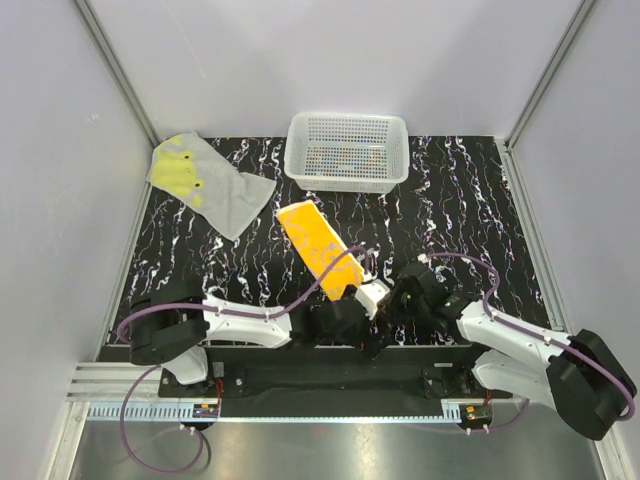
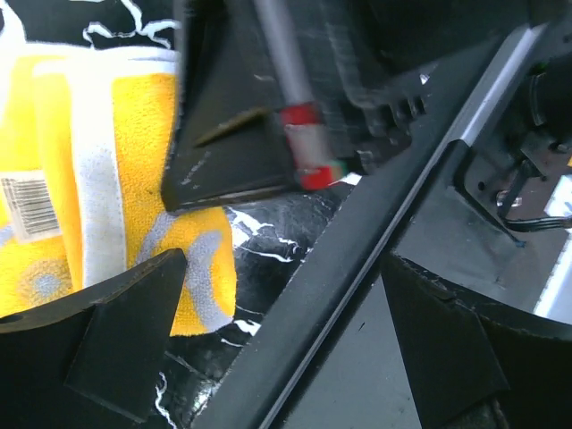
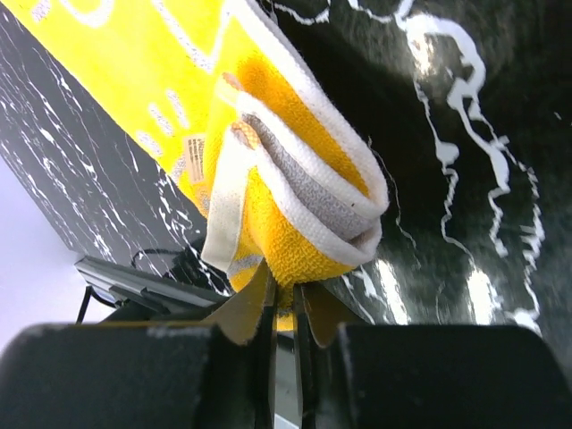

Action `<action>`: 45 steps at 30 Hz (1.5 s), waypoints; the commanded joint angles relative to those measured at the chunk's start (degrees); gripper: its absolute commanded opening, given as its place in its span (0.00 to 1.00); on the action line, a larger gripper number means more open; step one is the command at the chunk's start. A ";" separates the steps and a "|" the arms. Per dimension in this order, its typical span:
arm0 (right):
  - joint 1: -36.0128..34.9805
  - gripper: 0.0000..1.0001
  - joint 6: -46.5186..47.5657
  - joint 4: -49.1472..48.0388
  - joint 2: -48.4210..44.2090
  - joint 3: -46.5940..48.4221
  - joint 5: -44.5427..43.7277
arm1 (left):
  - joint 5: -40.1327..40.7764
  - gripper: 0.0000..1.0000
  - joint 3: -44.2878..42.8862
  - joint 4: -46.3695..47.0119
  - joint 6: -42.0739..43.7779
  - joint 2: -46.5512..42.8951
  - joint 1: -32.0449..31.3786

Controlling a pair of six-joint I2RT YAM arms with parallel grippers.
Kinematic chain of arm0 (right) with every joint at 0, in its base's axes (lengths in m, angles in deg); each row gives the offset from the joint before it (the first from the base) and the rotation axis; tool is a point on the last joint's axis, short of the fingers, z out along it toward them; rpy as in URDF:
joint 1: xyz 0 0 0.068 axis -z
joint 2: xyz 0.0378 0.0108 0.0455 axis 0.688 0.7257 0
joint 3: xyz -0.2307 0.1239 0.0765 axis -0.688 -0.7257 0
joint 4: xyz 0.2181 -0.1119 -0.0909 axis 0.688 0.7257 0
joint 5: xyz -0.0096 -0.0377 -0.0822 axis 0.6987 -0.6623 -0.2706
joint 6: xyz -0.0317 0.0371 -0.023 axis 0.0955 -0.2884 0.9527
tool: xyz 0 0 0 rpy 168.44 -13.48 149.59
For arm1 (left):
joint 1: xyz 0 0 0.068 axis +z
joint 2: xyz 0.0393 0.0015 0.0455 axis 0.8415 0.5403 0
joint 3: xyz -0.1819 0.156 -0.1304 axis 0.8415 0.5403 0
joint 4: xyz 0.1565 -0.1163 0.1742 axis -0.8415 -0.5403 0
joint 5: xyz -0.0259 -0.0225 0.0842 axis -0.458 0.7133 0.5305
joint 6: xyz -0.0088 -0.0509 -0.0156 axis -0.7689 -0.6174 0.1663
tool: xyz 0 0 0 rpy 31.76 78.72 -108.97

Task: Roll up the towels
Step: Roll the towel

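The orange towel [image 1: 320, 250] lies as a long folded strip running diagonally toward the table's near edge. Its near end is curled over on itself [image 3: 295, 179], and my right gripper [image 3: 284, 290] is shut on that curled end. In the top view my right gripper [image 1: 385, 298] sits at the strip's near end. My left gripper [image 1: 338, 312] is right beside it, just left of that end. Its jaws [image 2: 286, 304] stand wide open with nothing between them, and the orange towel [image 2: 134, 179] lies beyond the left finger [image 2: 125, 331]. The grey towel [image 1: 205, 183] lies flat at the far left.
A white perforated basket [image 1: 347, 150] stands at the back centre. The table's dark front rail [image 2: 375, 250] runs under my left gripper. Both grippers crowd together at the near edge. Grey walls and metal posts close in the table's sides.
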 commanded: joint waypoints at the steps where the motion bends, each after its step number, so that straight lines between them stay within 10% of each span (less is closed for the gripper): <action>1: -0.64 0.06 0.29 8.36 -2.13 3.37 -1.70 | 15.35 0.96 -6.14 -10.89 4.19 1.96 -3.71; 10: -0.55 0.06 0.46 12.58 -4.49 3.90 -0.55 | 34.17 0.88 -17.75 -27.60 3.06 11.01 -10.05; 26: -0.38 0.09 1.25 17.60 -5.65 5.75 0.32 | 35.42 0.42 -17.42 -25.86 4.11 12.60 -11.02; 31: -0.38 0.11 1.52 18.82 -5.38 7.15 0.24 | 29.89 0.48 -15.49 -21.65 6.83 11.11 -11.10; 39: -0.38 0.61 4.15 26.02 -7.05 13.30 -5.12 | 15.49 0.53 -10.48 -14.80 6.05 7.42 -7.42; 45: -0.38 0.63 5.30 28.50 -6.62 16.20 -9.16 | 10.29 0.53 -6.69 -10.57 5.34 5.13 -4.43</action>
